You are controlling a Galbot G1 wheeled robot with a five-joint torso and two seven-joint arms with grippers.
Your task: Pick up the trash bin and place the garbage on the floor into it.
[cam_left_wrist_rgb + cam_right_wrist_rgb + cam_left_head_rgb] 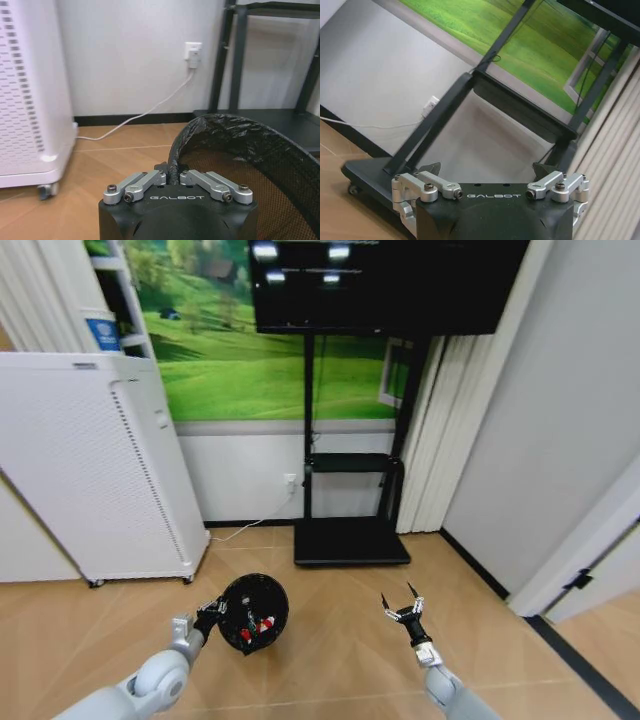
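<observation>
Trash bin point(253, 612): you are looking down into it on the wood floor, in front of the black TV stand base point(350, 540) and a little toward the white appliance side; its long axis is running roughly upright, mouth tilting up toward your head camera.
Garbage point(263, 625): red-and-white pieces are lying inside the bin, on its bottom; a clear bottle is not something you can make out.
Left gripper point(213, 610): it is sitting at the bin's rim on the side away from the TV stand's middle, clenched on the black liner edge point(176, 150), with the fingers pinching rim between them in the left wrist view.
Left arm pose: it is reaching forward and low, wrist roughly level, camera facing the wall socket point(193, 54).
Right gripper point(404, 611): it is hovering above bare floor, well apart from the bin, in front of the stand's other corner, fingers spread wide and holding nothing.
Nearer arm: your left one is already touching the bin; judging from this, any lift is turning on that rim pinch.
</observation>
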